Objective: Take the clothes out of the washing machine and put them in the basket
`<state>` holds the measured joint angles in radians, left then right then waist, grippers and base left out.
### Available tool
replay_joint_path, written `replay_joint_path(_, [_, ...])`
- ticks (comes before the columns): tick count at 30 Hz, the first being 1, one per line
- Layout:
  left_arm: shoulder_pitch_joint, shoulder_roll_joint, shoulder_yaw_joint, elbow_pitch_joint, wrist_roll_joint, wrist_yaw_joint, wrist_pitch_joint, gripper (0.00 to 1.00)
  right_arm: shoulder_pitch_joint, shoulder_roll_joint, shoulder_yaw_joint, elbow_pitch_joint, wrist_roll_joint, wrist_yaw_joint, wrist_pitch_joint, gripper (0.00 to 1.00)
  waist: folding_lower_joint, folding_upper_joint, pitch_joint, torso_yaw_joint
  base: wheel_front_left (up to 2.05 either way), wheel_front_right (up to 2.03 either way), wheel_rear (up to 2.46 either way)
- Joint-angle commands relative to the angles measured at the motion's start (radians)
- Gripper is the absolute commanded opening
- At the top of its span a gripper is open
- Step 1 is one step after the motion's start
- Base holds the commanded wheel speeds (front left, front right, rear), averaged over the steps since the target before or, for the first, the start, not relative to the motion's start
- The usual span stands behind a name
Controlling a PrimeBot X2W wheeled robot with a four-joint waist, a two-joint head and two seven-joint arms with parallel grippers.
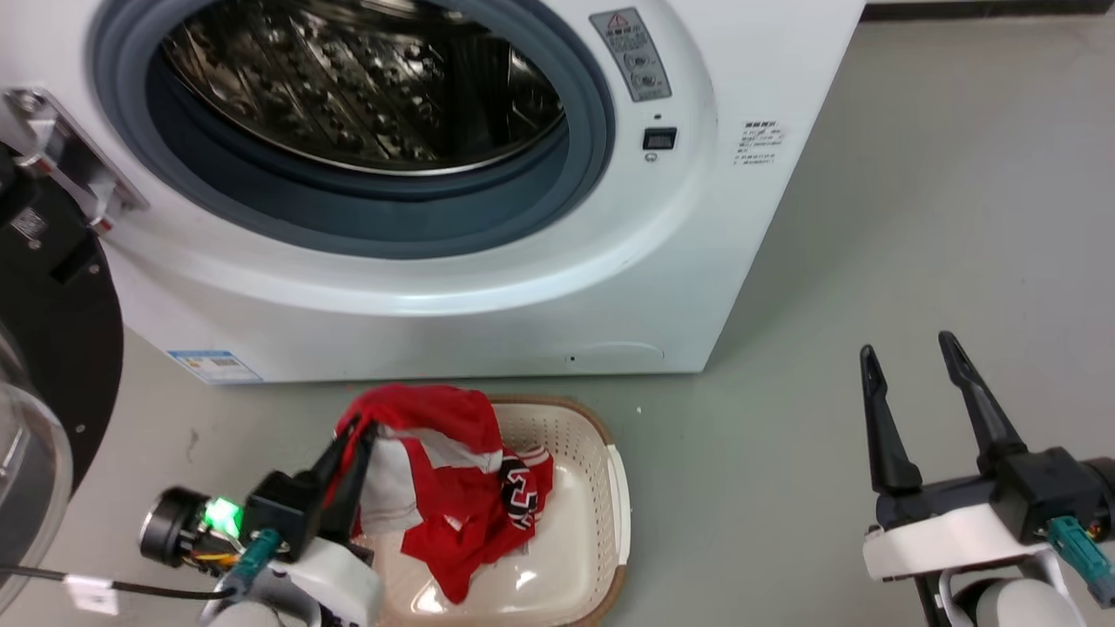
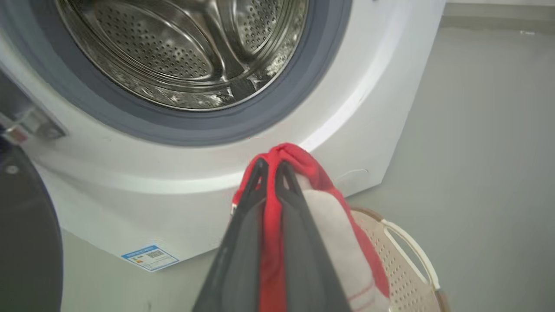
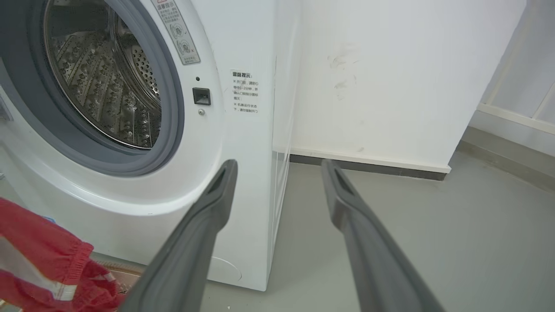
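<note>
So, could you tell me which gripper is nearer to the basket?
Left. The left gripper holds the red jersey right at the basket; the right gripper hangs open well off to its right.

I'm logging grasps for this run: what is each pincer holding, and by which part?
The left pincer pinches a bunched red fold of the jersey, the rest hanging into the basket. The right pincer is open, holding nothing.

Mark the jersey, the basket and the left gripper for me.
jersey [image 1: 435,414]: head view, red fold at its top.
basket [image 1: 566,440]: head view, perforated far wall.
left gripper [image 1: 360,428]: head view, midway between fingertips clamped on the jersey.
</note>
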<state>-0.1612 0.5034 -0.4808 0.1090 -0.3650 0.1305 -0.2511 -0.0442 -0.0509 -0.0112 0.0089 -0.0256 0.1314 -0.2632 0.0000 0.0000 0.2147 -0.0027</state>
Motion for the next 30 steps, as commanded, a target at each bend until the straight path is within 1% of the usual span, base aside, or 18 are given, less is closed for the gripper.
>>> replay_joint_path(1, [-0.018, -0.007, -0.019, 0.054, 0.015, -0.017, -0.008, 0.00, -0.027, 0.001, 0.005, -0.003, -0.006, -0.001, -0.002, 1.00, 0.0000, 0.0000, 0.040, -0.005, 0.00, 0.00, 0.00])
replay_joint_path(3, [-0.046, -0.026, -0.035, 0.145, 0.022, -0.037, -0.009, 0.00, -0.041, 0.001, 0.009, -0.010, -0.012, -0.001, -0.002, 1.00, 0.0000, 0.0000, 0.077, -0.013, 0.00, 0.00, 0.00])
replay_joint_path(6, [-0.101, -0.064, -0.044, 0.266, 0.030, -0.049, -0.012, 0.00, -0.066, 0.001, -0.001, -0.023, -0.022, -0.001, -0.002, 1.00, 0.0000, 0.0000, 0.136, -0.022, 0.00, 0.00, 0.00])
replay_joint_path(8, [-0.138, -0.087, -0.055, 0.349, 0.040, -0.067, -0.013, 0.00, -0.084, 0.002, -0.005, -0.028, -0.029, -0.001, -0.002, 1.00, 0.0000, 0.0000, 0.176, -0.028, 0.00, 0.00, 0.00])
replay_joint_path(10, [-0.185, -0.104, -0.078, 0.437, 0.059, -0.090, -0.014, 0.00, -0.103, 0.002, -0.003, -0.035, -0.035, -0.001, -0.002, 1.00, 0.0000, 0.0000, 0.218, -0.037, 0.00, 0.00, 0.00])
replay_joint_path(11, [-0.259, -0.139, -0.105, 0.561, 0.079, -0.124, -0.016, 0.00, -0.126, 0.001, 0.008, -0.050, -0.036, -0.001, -0.002, 1.00, 0.0000, 0.0000, 0.281, -0.049, 0.00, 0.00, 0.00])
replay_joint_path(15, [-0.356, -0.177, -0.122, 0.702, 0.098, -0.156, -0.015, 0.00, -0.157, 0.001, 0.018, -0.075, -0.036, -0.001, -0.002, 1.00, 0.0000, 0.0000, 0.367, -0.061, 0.00, 0.00, 0.00])
replay_joint_path(22, [-0.497, -0.218, -0.131, 0.853, 0.125, -0.181, -0.014, 0.00, -0.190, 0.002, 0.011, -0.106, -0.041, -0.001, -0.002, 1.00, 0.0000, 0.0000, 0.494, -0.082, 0.00, 0.00, 0.00])
replay_joint_path(30, [-0.602, -0.230, -0.132, 0.951, 0.147, -0.187, -0.014, 0.00, -0.217, 0.002, -0.010, -0.138, -0.030, -0.001, -0.002, 1.00, 0.0000, 0.0000, 0.594, -0.105, 0.00, 0.00, 0.00])
